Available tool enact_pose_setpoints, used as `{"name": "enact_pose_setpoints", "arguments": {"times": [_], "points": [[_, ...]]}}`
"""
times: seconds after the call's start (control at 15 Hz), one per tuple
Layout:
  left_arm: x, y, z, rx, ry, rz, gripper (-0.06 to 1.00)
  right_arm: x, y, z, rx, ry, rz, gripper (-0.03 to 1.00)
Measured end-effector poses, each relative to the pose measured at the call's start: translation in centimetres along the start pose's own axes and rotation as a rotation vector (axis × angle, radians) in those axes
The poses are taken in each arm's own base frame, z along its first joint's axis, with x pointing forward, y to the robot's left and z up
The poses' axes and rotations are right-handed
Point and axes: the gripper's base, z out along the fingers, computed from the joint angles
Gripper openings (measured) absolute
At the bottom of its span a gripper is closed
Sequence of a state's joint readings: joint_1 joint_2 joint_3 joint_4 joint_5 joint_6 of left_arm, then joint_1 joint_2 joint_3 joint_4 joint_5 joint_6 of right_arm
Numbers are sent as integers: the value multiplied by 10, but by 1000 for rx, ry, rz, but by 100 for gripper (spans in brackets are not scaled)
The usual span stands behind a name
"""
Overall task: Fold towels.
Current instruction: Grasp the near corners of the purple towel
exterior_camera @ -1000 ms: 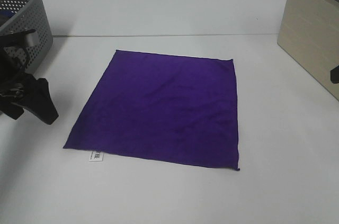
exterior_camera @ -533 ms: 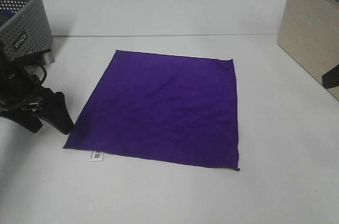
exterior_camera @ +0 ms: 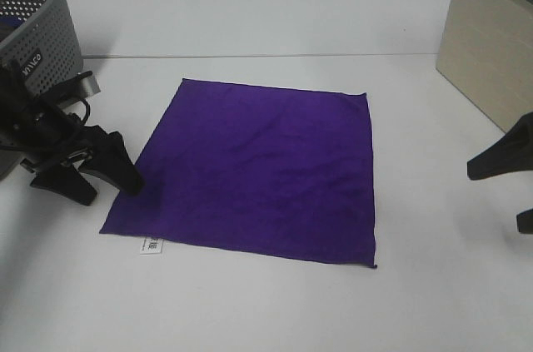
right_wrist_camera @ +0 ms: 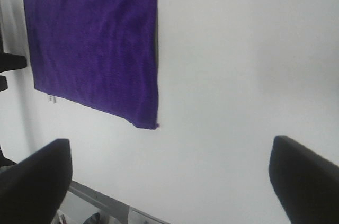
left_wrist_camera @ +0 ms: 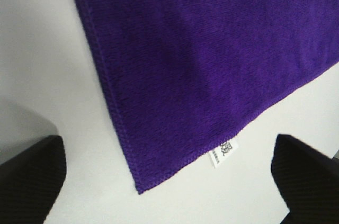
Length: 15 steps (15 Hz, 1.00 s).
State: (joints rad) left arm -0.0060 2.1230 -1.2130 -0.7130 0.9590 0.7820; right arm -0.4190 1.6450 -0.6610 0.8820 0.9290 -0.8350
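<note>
The deep purple towel [exterior_camera: 258,167] lies flat and spread out on the white table, with its small white label [exterior_camera: 151,245] at the near left corner. My left gripper [exterior_camera: 104,181] is open and hovers just left of the towel's near left edge. The left wrist view shows that corner [left_wrist_camera: 175,102] and the label [left_wrist_camera: 222,151] between the two spread fingers. My right gripper [exterior_camera: 512,190] is open at the far right edge, well apart from the towel. The right wrist view shows the towel [right_wrist_camera: 95,38] at the upper left.
A grey perforated basket [exterior_camera: 37,32] stands at the back left, behind the left arm. A beige box [exterior_camera: 487,44] stands at the back right. The table's front edge [right_wrist_camera: 106,200] shows in the right wrist view.
My left gripper has moved right, up to the towel's left edge. My right gripper has come into view from the right edge.
</note>
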Motion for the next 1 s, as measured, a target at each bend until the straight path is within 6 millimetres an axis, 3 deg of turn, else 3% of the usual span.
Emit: {"name": "enact_pose_setpoints", "arguments": {"times": [0.2, 0.53, 1.0], "points": [[-4, -17, 14, 10, 24, 19, 99, 7, -13, 15, 31, 5, 24, 96], [-9, -34, 28, -8, 24, 11, 99, 6, -7, 60, 85, 95, -1, 96], [-6, -33, 28, -46, 76, 1, 98, 11, 36, 121, -62, 247, 36, 94]]}}
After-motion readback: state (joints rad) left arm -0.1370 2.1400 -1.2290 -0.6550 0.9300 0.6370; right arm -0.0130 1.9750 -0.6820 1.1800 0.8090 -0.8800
